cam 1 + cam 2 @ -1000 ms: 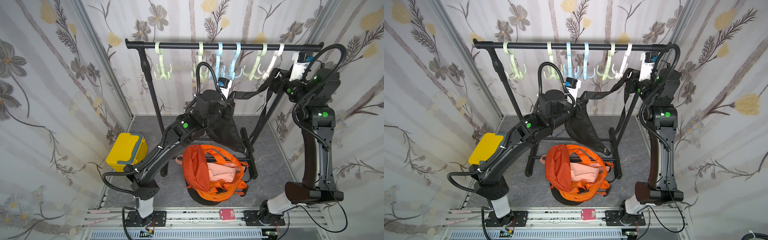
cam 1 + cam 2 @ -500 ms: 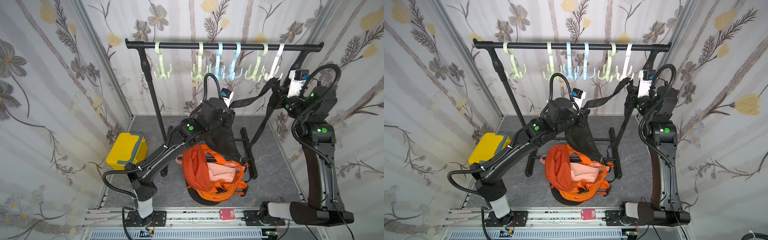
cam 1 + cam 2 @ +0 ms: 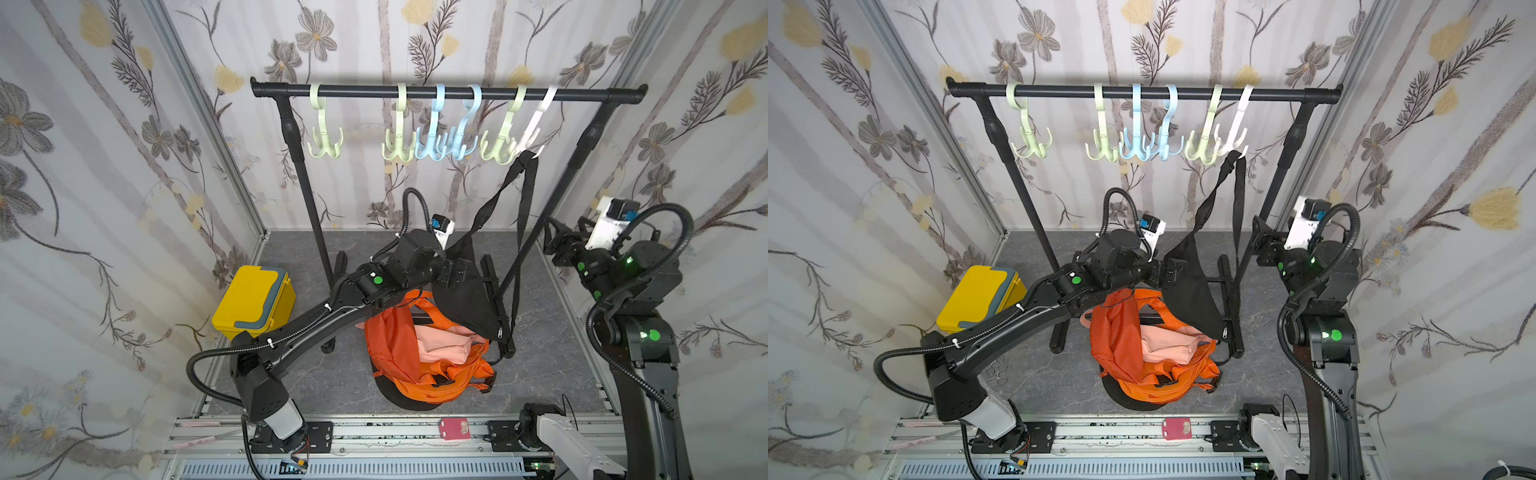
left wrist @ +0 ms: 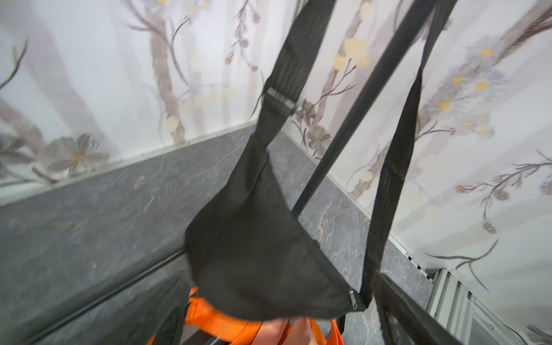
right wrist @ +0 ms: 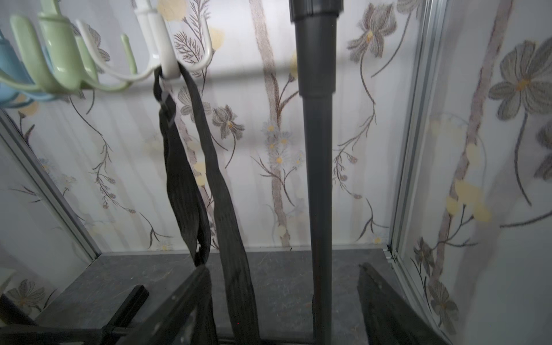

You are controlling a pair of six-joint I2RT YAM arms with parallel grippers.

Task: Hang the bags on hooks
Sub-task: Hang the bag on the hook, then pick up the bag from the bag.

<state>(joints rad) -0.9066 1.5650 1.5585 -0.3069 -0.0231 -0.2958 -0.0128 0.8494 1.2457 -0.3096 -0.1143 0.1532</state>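
The black bag (image 3: 465,291) (image 3: 1192,286) hangs by its long strap (image 3: 525,187) from the white hook (image 3: 536,129) (image 5: 167,53), the rightmost on the rail. Its body dangles just above the orange backpack. My left gripper (image 3: 455,270) (image 3: 1173,270) is open at the bag's upper left edge; in the left wrist view the bag (image 4: 263,254) hangs free in front of it. My right gripper (image 3: 555,232) (image 5: 286,298) is open, low and to the right of the strap (image 5: 227,209), holding nothing.
An orange backpack (image 3: 424,353) lies open on the floor under the bag. A yellow box (image 3: 253,301) stands at the left. The black rail (image 3: 449,90) carries several green and blue hooks (image 3: 436,141). The rack's right post (image 3: 540,216) (image 5: 318,149) stands close before my right gripper.
Both grippers have opened and let go of the bag and its strap. The right arm dropped and drew back from the white hook; the left arm lowered. The bag now hangs alone.
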